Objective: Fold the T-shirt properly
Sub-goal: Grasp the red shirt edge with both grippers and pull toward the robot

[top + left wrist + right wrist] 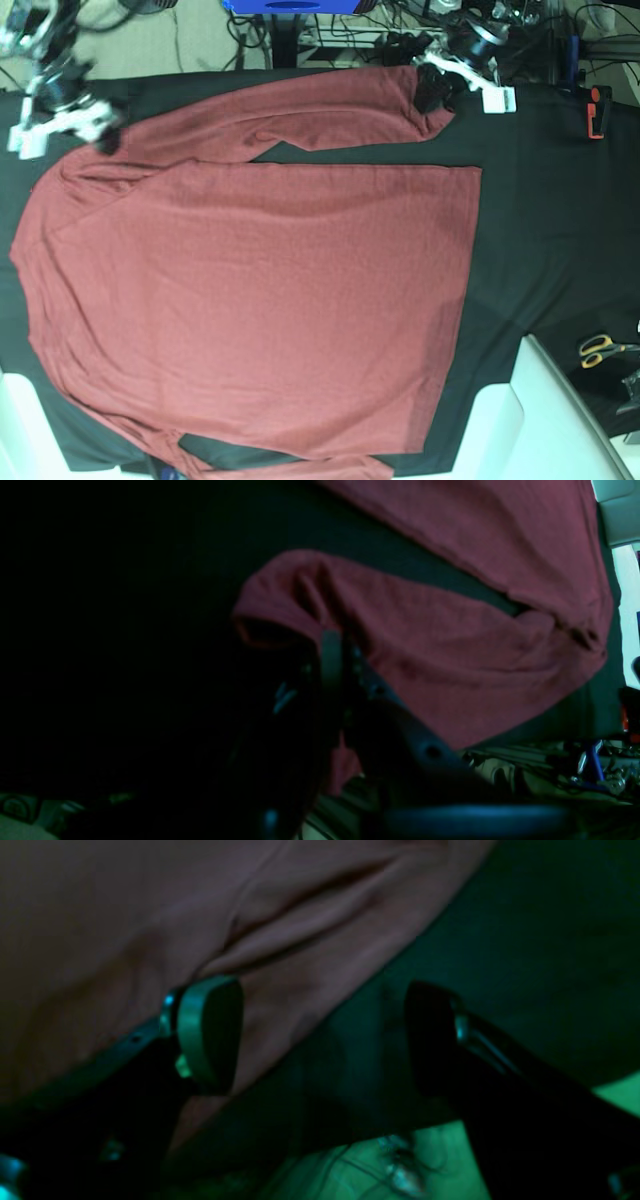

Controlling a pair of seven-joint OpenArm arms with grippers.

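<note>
While the shirt [260, 300] lies spread flat over most of the black cloth [540, 230], its hem runs along the 3 o'clock side and its shoulder end sits toward 9 o'clock in the base view. One sleeve [300, 115] stretches across the 12 o'clock edge, its cuff [280, 600] ending near 1 o'clock. At that cuff the left gripper [336, 655] has its jaws brought together, and the wrist view shows red fabric pinched between them, the cuff bunched just above the tips. At 10 o'clock the right gripper [320, 1040] stands over the shoulder edge with its jaws wide apart; one finger [210, 1032] lies over red fabric, the other over black cloth, and nothing is gripped between them. A second sleeve [300, 466] shows partly at the 6 o'clock edge. Scissors [603, 348] lie at 4 o'clock, well apart from the shirt.
</note>
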